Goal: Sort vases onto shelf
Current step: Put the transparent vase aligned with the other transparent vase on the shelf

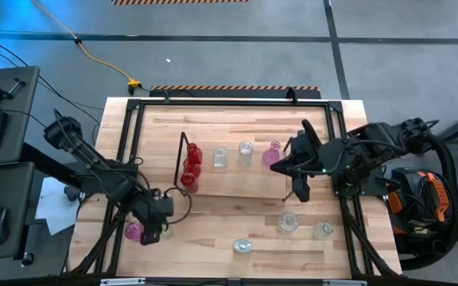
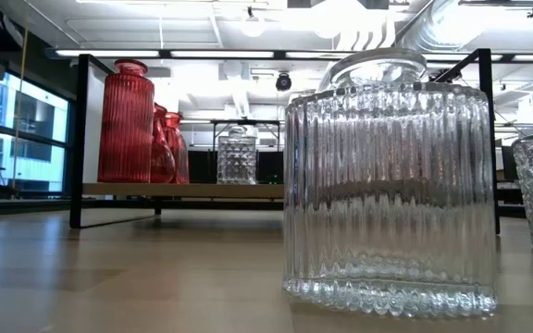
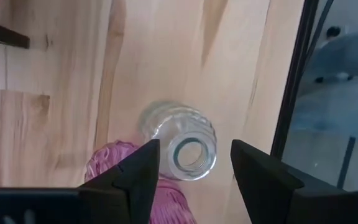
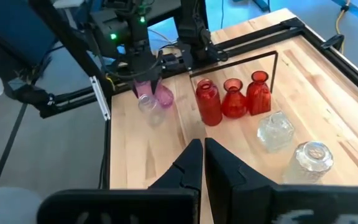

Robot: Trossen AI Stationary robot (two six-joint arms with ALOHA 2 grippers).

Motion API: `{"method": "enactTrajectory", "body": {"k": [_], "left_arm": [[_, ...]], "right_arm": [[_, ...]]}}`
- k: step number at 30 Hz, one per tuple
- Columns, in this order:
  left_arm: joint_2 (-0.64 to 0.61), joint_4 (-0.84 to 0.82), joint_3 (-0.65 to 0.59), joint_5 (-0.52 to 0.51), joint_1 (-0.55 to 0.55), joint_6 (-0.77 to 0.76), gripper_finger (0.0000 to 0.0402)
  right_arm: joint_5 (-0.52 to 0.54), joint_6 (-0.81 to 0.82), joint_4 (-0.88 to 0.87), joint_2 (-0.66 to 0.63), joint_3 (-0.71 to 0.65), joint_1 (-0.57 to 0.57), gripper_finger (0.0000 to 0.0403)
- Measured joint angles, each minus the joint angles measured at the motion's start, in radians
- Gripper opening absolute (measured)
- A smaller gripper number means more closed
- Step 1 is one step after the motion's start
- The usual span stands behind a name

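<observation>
Directly below my left gripper (image 3: 194, 171) stands a clear ribbed vase (image 3: 184, 142), its round mouth facing up between my two fingers, which are spread apart on either side of its neck without pinching it. Beside it, touching or nearly so, lies a pink vase (image 3: 114, 163). Seen from above, both sit at the table's (image 1: 213, 214) near left corner, just inside the black frame edging, well apart from the shelf (image 1: 237, 184). That shelf stands mid-table with three red vases (image 1: 191, 165) bunched at its left end, then two clear ones (image 1: 219, 157) and a pink one (image 1: 273, 151) in a row toward the right end. My right gripper (image 4: 199, 163) hangs above the shelf's right end, fingers pressed together with nothing between them. Three more clear vases (image 1: 289, 222) stand on the bare board in front of the shelf, toward the right; the leftmost one (image 2: 389, 185) looms large in the low view, upright and ribbed.
</observation>
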Motion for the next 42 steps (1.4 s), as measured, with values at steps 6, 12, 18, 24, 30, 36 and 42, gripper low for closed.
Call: {"method": "enactTrajectory", "body": {"k": [6,12,18,24,30,36,42], "left_arm": [[0.043,-0.005,0.0,0.012,0.0,0.009,0.0186],[0.064,-0.054,0.0,0.019,0.0,0.019,0.0186],[0.068,-0.086,0.0,0.019,0.0,0.031,0.0186],[0.069,-0.082,0.0,0.022,0.0,0.014,0.0186],[0.069,-0.075,0.0,0.021,0.0,0.009,0.0186],[0.069,-0.064,0.0,0.021,0.0,0.0,0.0186],[0.069,-0.033,-0.002,0.021,0.0,-0.014,0.0186]], "right_arm": [[0.0,0.0,0.0,0.0,0.0,0.026,0.0],[0.011,0.003,0.001,0.0,0.0,0.046,0.0],[0.018,0.004,0.007,0.0,0.0,0.057,0.0],[0.018,0.004,0.008,0.0,0.0,0.056,0.0],[0.018,0.003,0.008,0.0,0.0,0.056,0.0],[0.022,-0.007,0.008,0.0,0.0,0.056,0.0],[0.024,-0.013,0.013,0.0,0.0,0.056,0.0]]}}
